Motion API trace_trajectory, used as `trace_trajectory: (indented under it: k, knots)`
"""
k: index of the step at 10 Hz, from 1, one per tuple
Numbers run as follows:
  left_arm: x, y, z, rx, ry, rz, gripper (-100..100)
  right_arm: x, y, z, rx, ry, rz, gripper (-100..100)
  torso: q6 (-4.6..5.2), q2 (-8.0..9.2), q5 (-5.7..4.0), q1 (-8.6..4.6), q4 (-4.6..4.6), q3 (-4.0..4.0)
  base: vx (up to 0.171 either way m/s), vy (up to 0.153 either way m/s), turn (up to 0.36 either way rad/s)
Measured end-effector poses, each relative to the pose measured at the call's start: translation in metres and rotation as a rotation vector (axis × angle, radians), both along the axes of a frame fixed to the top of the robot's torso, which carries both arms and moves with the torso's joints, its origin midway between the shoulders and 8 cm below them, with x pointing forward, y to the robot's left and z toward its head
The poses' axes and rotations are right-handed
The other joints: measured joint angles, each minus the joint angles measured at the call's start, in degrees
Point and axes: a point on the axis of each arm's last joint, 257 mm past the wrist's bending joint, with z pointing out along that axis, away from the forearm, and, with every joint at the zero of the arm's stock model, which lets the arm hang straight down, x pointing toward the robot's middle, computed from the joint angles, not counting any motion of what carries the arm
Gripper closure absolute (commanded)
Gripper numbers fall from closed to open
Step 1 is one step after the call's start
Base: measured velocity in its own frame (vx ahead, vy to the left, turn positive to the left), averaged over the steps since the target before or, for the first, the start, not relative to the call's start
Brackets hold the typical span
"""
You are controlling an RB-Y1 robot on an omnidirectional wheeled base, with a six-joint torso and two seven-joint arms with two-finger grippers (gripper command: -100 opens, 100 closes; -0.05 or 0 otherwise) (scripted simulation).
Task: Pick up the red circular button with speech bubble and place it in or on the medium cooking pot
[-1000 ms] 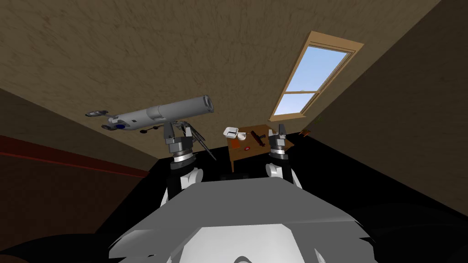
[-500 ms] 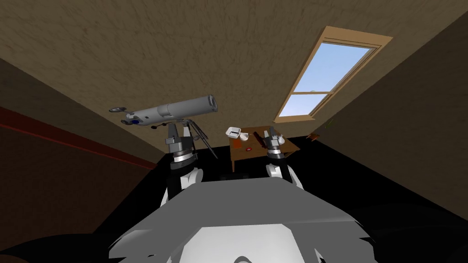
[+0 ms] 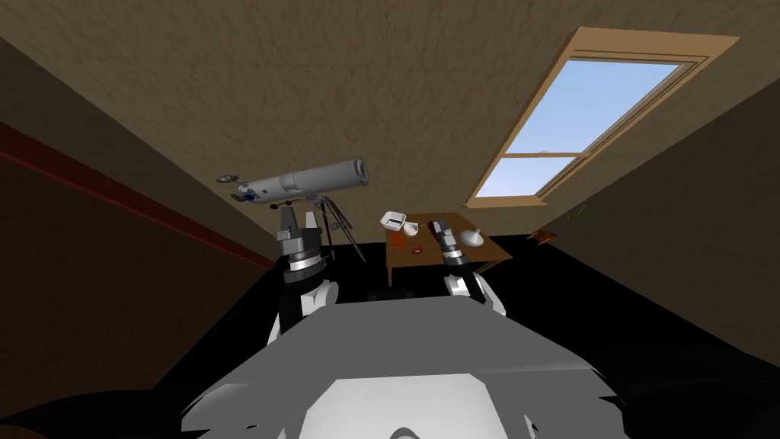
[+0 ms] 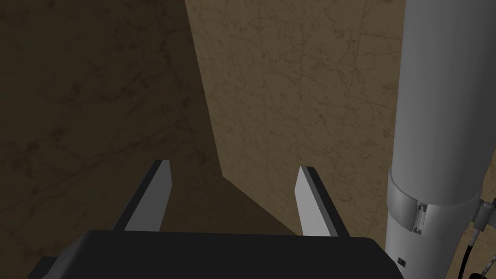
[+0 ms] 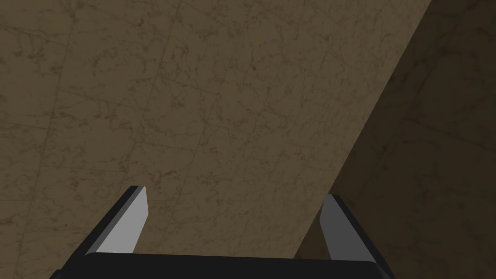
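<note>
**Item:** red button (image 3: 416,249). Round and flat, with no long axis. It is lying on the brown counter (image 3: 491,248), towards the near left corner.

**Right hand** (image 3: 439,225): is hanging before the counter's middle, with the button just beside it on its left. Its blades are standing wide apart and gripping nothing.

**Left hand** (image 3: 298,219): is likewise gaping and empty, waiting well apart by the telescope (image 3: 305,181).

**Judgement:** the right arm is nearer.

**Pot:** possibly the white vessel (image 3: 472,238) towards the right edge, but I cannot tell.

Both forearms stood upright ahead of the chest. The left end effector (image 3: 298,219) (image 4: 235,167) had its fingers spread wide. The right end effector (image 3: 439,225) (image 5: 237,191) was likewise spread and seemed tilted slightly inward.
</note>
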Motion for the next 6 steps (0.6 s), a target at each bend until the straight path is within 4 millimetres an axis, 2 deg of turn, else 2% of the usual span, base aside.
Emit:
trace_trajectory:
  k: [2, 3, 4, 6]
  knots:
    - [0.000, 0.000, 0.000, 0.000, 0.000, 0.000, 0, 0.005, 0.006, -0.016, -0.056, 0.034, 0.029, -100, 0.05, 0.00, -0.01, -0.05, 0.00, 0.00, -0.021, -0.048, 0.137]
    - [0.000, 0.000, 0.000, 0.000, 0.000, 0.000, 0, 0.007, 0.009, -0.026, -0.087, 0.052, 0.045, -100, 0.01, 0.02, -0.01, -0.03, 0.00, 0.01, -0.023, -0.059, 0.357]
    - [0.000, 0.000, 0.000, 0.000, 0.000, 0.000, 0, 0.009, 0.014, -0.041, -0.122, 0.076, 0.064, -100, 0.00, 0.01, -0.02, -0.06, 0.00, 0.01, -0.023, -0.053, 0.090]
    - [0.000, 0.000, 0.000, 0.000, 0.000, 0.000, 0, 0.013, 0.016, -0.058, -0.184, 0.107, 0.090, -100, 0.01, 0.00, -0.02, -0.06, 0.00, 0.00, -0.023, -0.048, 0.157]
